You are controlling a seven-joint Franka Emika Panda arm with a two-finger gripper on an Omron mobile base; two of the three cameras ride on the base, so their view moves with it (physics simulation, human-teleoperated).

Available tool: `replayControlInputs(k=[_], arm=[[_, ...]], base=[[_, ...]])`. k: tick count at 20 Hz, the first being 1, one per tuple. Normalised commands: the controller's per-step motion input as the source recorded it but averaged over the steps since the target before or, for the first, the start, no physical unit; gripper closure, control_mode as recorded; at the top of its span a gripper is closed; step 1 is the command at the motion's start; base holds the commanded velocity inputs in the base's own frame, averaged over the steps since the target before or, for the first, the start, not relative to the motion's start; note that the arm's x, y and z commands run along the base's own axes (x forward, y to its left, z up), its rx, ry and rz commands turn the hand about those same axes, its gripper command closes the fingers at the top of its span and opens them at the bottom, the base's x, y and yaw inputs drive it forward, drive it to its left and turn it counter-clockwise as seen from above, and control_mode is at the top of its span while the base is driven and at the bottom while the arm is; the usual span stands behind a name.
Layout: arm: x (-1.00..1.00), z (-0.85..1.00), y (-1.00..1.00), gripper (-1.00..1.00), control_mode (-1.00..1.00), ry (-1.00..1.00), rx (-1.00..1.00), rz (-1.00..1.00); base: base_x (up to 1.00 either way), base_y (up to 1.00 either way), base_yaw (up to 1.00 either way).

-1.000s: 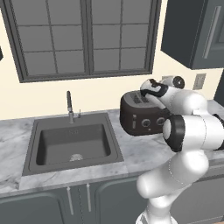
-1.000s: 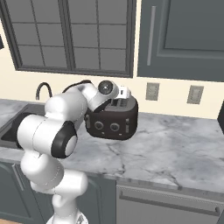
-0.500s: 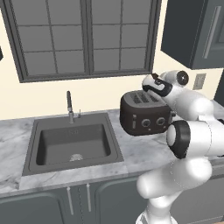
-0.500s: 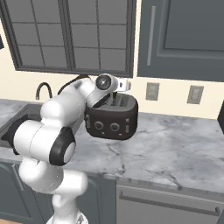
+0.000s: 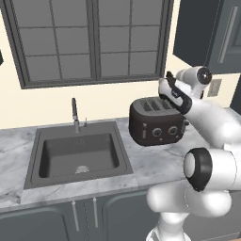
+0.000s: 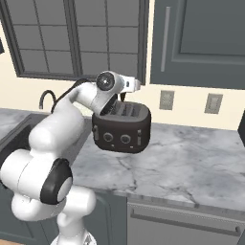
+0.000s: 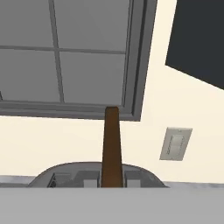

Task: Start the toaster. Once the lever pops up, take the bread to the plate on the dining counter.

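The dark brown-black toaster stands on the marble worktop to the right of the sink. Its two round silvery knobs face me, and the small pale lever sits on its front at the left. My gripper hangs just above the toaster's top slots, shut on the bread. In the hand view the bread is a thin brown slice seen edge-on, rising from the toaster's top toward the window. Whether its lower edge has left the slot I cannot tell. The plate and the dining counter are out of view.
A dark sink with a faucet lies left of the toaster. The marble worktop stretches to the right. Two wall outlets and a dark upper cabinet are behind it, and a window is above the sink.
The hand has risen a little above the toaster with the slice in it, and the arm's elbow has swung lower and nearer the cameras. The toaster has stayed put.
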Motion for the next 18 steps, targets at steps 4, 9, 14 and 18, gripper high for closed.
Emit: replayControlInputs(k=[4, 9, 14, 18], arm=[[-0.65, 0.34, 0.27, 1.0, -1.0, 0.04, -0.04, 0.0], [-0.71, 0.06, 0.06, 1.0, -1.0, 0.02, 0.0, -0.02], [-0.71, 0.18, 0.12, 1.0, -1.0, 0.12, 0.0, 0.0], [-0.86, 0.18, 0.12, 1.0, -1.0, 0.2, 0.0, 0.0]], base=[[0.0, 0.0, 0.0], [0.0, 0.0, 0.0], [0.0, 0.0, 0.0], [0.0, 0.0, 0.0]])
